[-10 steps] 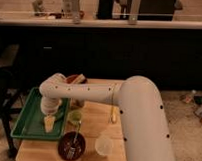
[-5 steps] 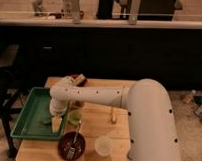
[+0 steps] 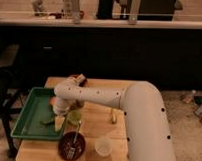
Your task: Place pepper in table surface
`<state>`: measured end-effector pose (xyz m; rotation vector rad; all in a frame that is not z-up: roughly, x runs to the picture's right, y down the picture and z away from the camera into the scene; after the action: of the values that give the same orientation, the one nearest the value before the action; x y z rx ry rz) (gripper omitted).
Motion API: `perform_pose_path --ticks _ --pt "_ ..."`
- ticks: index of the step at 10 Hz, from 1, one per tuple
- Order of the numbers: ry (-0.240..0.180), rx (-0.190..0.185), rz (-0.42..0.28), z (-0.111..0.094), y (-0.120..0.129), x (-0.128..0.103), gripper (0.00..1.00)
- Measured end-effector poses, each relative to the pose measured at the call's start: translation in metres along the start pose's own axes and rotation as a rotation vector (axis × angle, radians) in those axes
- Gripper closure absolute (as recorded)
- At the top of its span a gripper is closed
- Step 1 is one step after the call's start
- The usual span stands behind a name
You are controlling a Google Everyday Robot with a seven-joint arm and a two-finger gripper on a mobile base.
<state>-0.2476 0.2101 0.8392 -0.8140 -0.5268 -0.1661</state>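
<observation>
The table surface [image 3: 95, 126] is a light tan wooden top. A green tray [image 3: 28, 117] lies on its left side. A small dark green shape that looks like the pepper [image 3: 47, 122] lies in the tray near its right rim. My gripper [image 3: 59, 121] hangs from the white arm [image 3: 99, 97] over the tray's right edge, just right of the pepper and left of the small light-green cup [image 3: 74, 115]. I cannot tell whether the gripper touches the pepper.
A brown bowl [image 3: 72, 144] with a utensil in it stands at the front. A pale cup [image 3: 103, 145] stands to its right. A thin yellowish stick [image 3: 113, 115] lies mid-table. A brownish item [image 3: 78, 79] sits at the back edge. A dark counter [image 3: 120, 45] runs behind.
My gripper has moved to the right, from over the right part of the tray to its right edge beside the light-green cup. The other objects have not moved.
</observation>
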Motion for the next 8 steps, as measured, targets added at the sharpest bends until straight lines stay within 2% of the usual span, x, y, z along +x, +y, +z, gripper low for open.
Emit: perform_pose_path --ticks 2,4,6,8 --pt "0.006 -0.016 0.0 0.0054 0.0011 0.0075 0.21" --pt "0.003 -0.007 -0.008 0.0044 0.0014 0.0078 0.38" --pt "0.003 0.003 -0.016 0.0004 0.0019 0.0064 0.6" --pt "0.007 0.003 -0.025 -0.0018 0.0024 0.0028 0.78"
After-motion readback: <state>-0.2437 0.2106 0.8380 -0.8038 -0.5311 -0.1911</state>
